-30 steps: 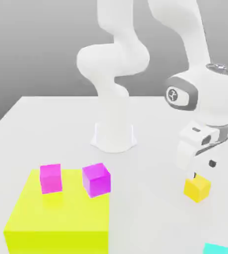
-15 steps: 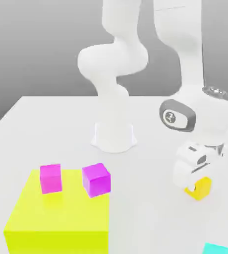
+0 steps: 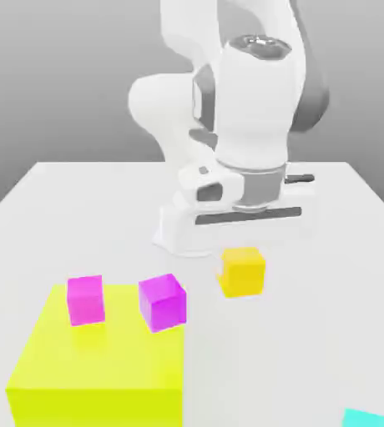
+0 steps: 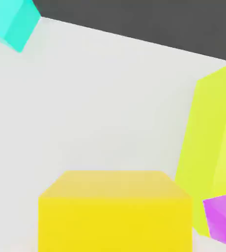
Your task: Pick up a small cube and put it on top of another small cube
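Gripper [image 3: 242, 250]: sitting clenched on the small orange-yellow cube [image 3: 243, 271] and carrying it clear of the table, below the wide white hand. In the hand view the cube [image 4: 116, 211] is filling the near foreground directly under the camera.

Arm [image 3: 254, 108]: white, jointed, bending over from its base and hanging in front of it in the exterior view, wrist pointing down.

Base [image 3: 179, 229]: white pedestal, standing at the far middle of the table.

Table [image 3: 337, 334]: pale grey-white surface, stretching across the scene under all items.

Lime-yellow block [image 3: 95, 359]: large and flat, lying at the near end on the exterior view's left; showing also in the hand view [image 4: 215, 147] as a tall lime face beside the held cube.

Magenta cube, first [image 3: 86, 299]: small, resting on the block's far edge, toward the exterior view's left.

Magenta cube, second [image 3: 163, 302]: small, resting on the block's far corner, toward the exterior view's right, slightly turned; in the hand view [image 4: 225, 221] sitting just beside the held cube. The orange-yellow cube is hanging just to the right of this one in the exterior view, apart from it.

Cyan cube [image 3: 364, 419]: small, lying at the near edge on the exterior view's right, well apart from the rest; appearing in the hand view [image 4: 11, 20] too.
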`<control>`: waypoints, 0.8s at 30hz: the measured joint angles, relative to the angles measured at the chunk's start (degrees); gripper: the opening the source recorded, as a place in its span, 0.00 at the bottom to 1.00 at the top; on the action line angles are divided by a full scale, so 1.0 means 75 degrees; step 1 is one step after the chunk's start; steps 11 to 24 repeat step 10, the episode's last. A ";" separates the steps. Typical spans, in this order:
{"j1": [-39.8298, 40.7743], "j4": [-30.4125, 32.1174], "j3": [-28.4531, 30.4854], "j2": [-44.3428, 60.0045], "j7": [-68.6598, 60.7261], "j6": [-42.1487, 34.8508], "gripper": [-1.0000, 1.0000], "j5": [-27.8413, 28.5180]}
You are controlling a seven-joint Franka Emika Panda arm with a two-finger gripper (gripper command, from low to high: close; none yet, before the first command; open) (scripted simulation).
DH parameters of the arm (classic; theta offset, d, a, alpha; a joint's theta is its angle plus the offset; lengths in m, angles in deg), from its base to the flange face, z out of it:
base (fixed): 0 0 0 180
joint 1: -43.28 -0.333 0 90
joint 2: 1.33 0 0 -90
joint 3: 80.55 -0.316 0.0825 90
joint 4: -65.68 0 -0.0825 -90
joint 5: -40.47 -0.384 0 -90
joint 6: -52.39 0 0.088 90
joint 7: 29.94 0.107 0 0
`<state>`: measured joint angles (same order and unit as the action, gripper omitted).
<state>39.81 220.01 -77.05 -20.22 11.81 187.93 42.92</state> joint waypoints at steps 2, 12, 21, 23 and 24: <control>0.0346 -0.0022 0.0318 -0.0225 -0.0128 -0.0250 0.00 0.0042; 0.0456 0.0361 0.0448 0.0628 -0.0223 0.0984 1.00 0.0006; 0.0456 0.0361 0.0448 0.0628 -0.0223 0.0984 1.00 0.0006; 0.0456 0.0361 0.0448 0.0628 -0.0223 0.0984 1.00 0.0006; 0.0456 0.0361 0.0448 0.0628 -0.0223 0.0984 1.00 0.0006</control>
